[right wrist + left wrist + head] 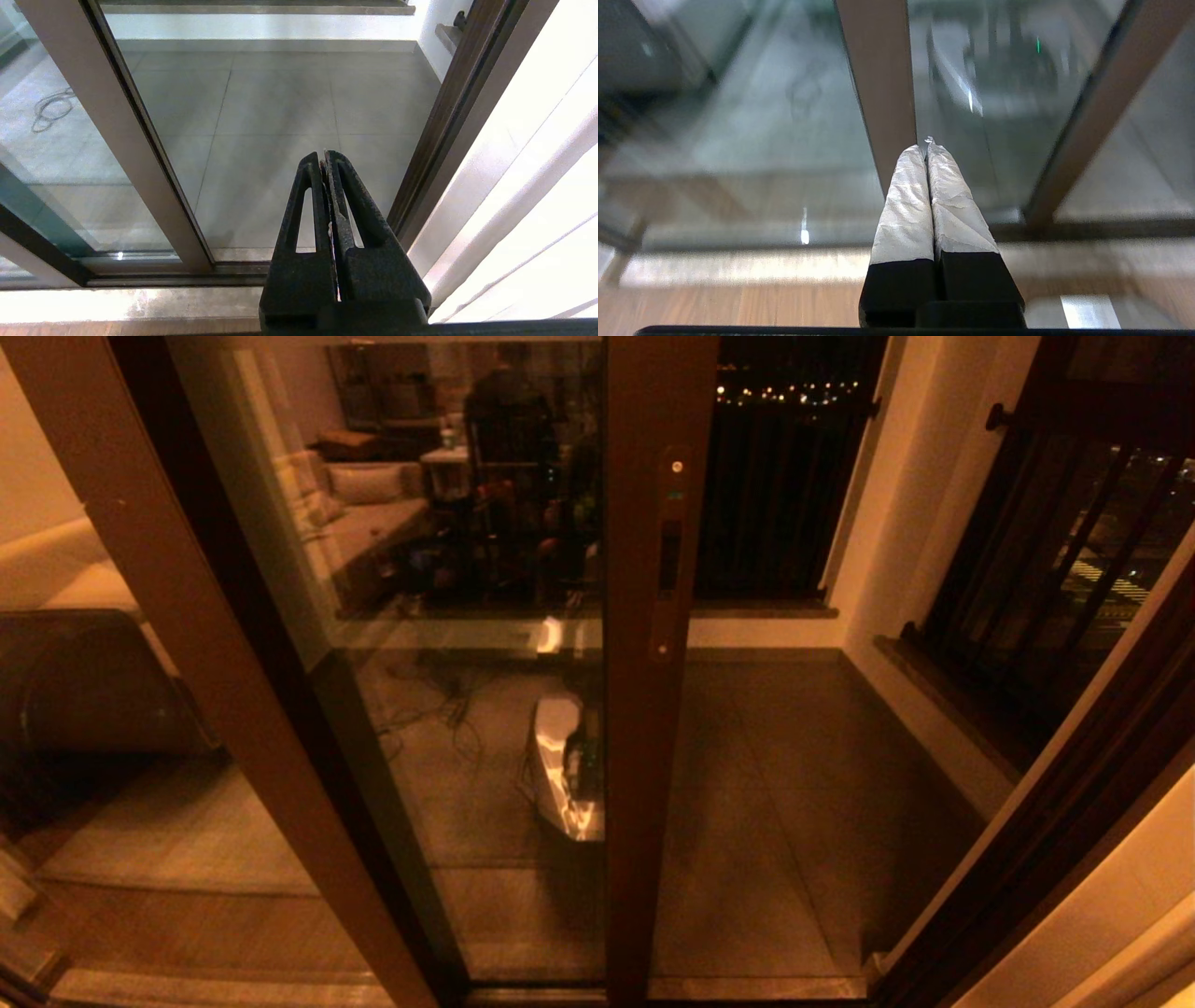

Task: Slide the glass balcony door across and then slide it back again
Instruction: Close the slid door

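Observation:
The glass balcony door [448, 616] stands in the middle of the head view. Its dark brown upright edge [658, 728] carries a slim handle plate [668, 560] with small screws. To the right of that edge the doorway is open onto the balcony. Neither gripper shows in the head view. My left gripper [927, 145] is shut with nothing in it, its white-wrapped fingers [906, 200] low before the glass. My right gripper [323, 156] is shut and empty, facing the open gap, with the door's edge [107, 116] off to one side.
Grey balcony tiles [775, 784] lie beyond the opening, with a black-barred railing [784, 476] at the back and right. The dark door jamb [448, 116] and a white curtain [537, 186] bound the gap. The floor track [177, 270] runs below. Another brown-framed pane [187, 616] is at the left.

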Controlling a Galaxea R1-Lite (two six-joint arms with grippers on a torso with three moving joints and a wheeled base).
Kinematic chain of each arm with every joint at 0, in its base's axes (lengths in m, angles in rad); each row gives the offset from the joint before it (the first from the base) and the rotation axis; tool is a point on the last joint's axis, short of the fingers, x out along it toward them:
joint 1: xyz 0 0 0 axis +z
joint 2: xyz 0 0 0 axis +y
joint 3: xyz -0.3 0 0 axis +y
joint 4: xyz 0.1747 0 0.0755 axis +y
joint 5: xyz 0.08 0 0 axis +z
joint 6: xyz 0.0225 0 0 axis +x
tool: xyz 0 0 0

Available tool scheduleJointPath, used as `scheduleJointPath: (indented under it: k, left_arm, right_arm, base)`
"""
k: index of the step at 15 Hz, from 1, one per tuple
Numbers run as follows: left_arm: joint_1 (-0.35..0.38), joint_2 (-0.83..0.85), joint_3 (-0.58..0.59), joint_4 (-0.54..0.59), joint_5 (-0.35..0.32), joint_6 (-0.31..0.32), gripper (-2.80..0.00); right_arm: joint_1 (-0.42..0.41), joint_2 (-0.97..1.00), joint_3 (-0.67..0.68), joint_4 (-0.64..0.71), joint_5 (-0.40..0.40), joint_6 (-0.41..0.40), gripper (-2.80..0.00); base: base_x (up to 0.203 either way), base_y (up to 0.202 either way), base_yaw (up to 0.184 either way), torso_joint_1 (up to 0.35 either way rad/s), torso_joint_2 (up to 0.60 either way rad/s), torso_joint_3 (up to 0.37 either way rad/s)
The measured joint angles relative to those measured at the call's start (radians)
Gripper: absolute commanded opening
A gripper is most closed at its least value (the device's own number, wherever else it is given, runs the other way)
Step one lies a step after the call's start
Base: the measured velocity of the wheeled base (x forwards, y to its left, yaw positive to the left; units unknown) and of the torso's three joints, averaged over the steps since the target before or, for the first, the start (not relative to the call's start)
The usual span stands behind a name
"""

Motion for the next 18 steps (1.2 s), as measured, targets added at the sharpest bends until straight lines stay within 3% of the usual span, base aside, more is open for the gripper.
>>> scheduleJointPath:
  k: [5,9,18]
  left_arm:
    - [-0.001,0.000,0.055,-0.142,-0.043,0.025,-2.80]
    - [0.000,0.000,0.068,-0.178,0.001,-0.100,-2.80]
    - [0.000,0.000,0.086,-0.245,0.007,-0.108,-2.80]
  right_arm:
    - [0.000,0.000,0.000,0.000,0.000,0.000,-2.80]
    - [0.000,0.000,0.000,0.000,0.000,0.000,-2.80]
    - [0.000,0.000,0.000,0.000,0.000,0.000,-2.80]
  base:
    - [0.000,0.000,0.000,0.000,0.00,0.000]
    - [0.000,0.000,0.000,0.000,0.00,0.000]
    - [0.000,0.000,0.000,0.000,0.00,0.000]
